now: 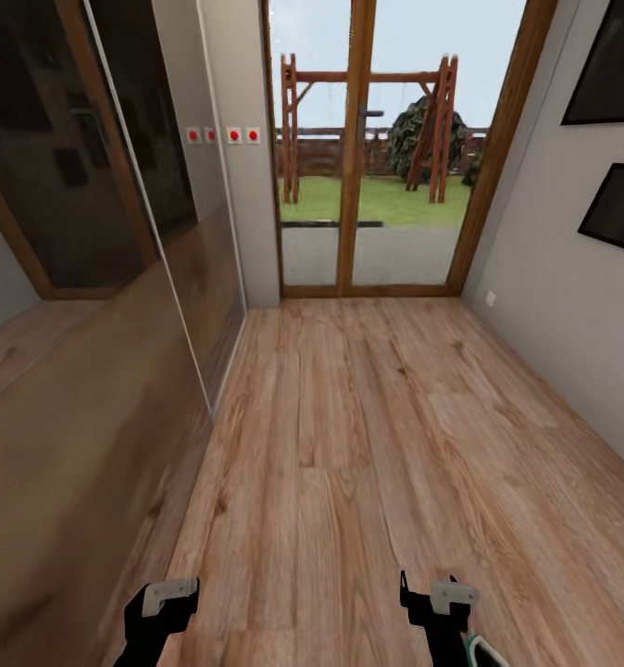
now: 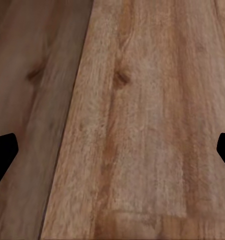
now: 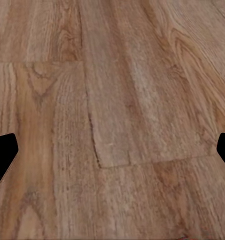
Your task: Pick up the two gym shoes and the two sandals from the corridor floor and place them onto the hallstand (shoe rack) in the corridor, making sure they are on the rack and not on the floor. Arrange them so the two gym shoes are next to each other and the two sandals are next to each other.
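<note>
Low in the frame, both grippers' fingers, left point(image 1: 164, 607) and right point(image 1: 437, 602), hang spread over bare floor point(image 1: 349, 445).

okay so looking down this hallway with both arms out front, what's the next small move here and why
Probably turn the base or head to look around the corridor. Ahead lie bare floor planks running to a glass door, with a dark glass-fronted wardrobe along the left wall. The left end effector and right end effector are both open over bare wood, holding nothing, so there is nothing here to grasp.

head high facing door, wrists close over floor point(image 1: 368, 445)
</note>
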Robot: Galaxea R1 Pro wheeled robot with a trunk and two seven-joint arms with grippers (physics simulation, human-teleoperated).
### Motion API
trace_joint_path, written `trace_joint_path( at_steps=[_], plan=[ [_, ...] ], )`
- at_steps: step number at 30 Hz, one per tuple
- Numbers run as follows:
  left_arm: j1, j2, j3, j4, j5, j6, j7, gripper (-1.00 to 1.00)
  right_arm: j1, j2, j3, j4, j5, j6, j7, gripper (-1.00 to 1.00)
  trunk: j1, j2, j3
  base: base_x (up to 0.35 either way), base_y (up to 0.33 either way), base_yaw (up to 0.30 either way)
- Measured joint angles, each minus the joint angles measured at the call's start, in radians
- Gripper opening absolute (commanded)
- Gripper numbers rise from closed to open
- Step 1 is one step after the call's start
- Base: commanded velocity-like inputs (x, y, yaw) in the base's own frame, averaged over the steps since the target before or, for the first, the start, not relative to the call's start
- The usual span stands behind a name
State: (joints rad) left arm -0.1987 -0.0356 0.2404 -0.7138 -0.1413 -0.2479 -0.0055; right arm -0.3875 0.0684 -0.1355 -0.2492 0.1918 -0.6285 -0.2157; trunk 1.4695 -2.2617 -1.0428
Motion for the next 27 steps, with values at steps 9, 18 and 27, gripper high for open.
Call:
trace_joint_path(
  at_steps=[9, 18, 27],
  plan=[
    [0.0, 0.0, 0.0, 0.0, 0.0, 0.0, 0.0, 1.0, 0.0, 0.0, 0.0, 0.0, 0.0, 0.0, 0.0, 1.0, 0.0, 0.0, 0.0, 0.164, 0.123, 0.0],
    [0.0, 0.0, 0.0, 0.0, 0.0, 0.0, 0.0, 1.0, 0.0, 0.0, 0.0, 0.0, 0.0, 0.0, 0.0, 1.0, 0.0, 0.0, 0.0, 0.038, 0.03, 0.0],
    [0.0, 0.0, 0.0, 0.0, 0.0, 0.0, 0.0, 1.0, 0.0, 0.0, 0.0, 0.0, 0.0, 0.0, 0.0, 1.0, 0.0, 0.0, 0.0, 0.039, 0.003, 0.0]
  ],
)
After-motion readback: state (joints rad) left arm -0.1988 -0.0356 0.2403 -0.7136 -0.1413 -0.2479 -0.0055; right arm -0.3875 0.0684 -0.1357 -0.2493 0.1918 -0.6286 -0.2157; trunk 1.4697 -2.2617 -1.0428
